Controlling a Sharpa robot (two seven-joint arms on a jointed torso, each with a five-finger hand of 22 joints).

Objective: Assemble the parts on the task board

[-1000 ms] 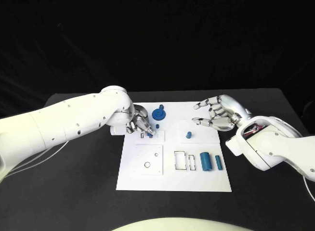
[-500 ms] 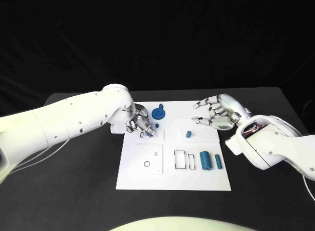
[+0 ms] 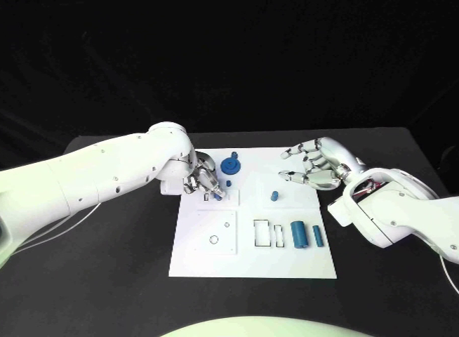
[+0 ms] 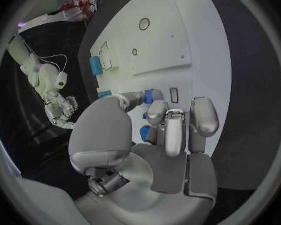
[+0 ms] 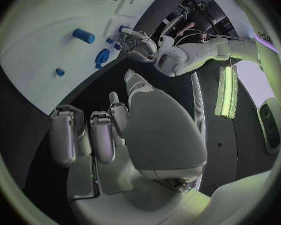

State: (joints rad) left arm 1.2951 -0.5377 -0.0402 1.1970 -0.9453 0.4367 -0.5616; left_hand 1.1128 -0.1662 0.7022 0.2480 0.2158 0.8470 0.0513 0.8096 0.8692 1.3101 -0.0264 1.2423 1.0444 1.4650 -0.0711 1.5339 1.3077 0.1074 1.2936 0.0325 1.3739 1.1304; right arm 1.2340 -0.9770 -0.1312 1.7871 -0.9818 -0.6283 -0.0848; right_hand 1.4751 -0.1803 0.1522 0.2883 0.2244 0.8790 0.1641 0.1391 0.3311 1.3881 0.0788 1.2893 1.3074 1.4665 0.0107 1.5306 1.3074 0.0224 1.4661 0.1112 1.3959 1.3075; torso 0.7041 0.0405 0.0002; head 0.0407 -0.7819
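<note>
Little is changing across the last second: both hands are keeping almost the same places over the far end of the task board (image 3: 252, 270).

From the head camera, the left hand (image 3: 203, 180) is hovering at the board's far left corner, fingers bunched downward around a small blue part (image 3: 218, 196). Its own wrist camera is showing what that angle hides: the thumb and fingertips (image 4: 154, 96) are pinching this blue part (image 4: 155, 94) just beside a small rectangular slot (image 4: 174, 95) in the board.

The right hand (image 3: 316, 167) is hanging over the far right corner, fingers loosely spread and curved, holding nothing; its wrist camera is showing those fingers (image 5: 90, 135) apart above the table.

On the board, a blue gear (image 3: 231, 166) is sitting near the far edge, and a short blue peg (image 3: 274, 196) is standing in the middle. Toward the near right, a thick blue cylinder (image 3: 300, 234) and a thinner blue pin (image 3: 318, 235) are lying side by side, next to an outlined rectangular recess (image 3: 262, 233).
</note>
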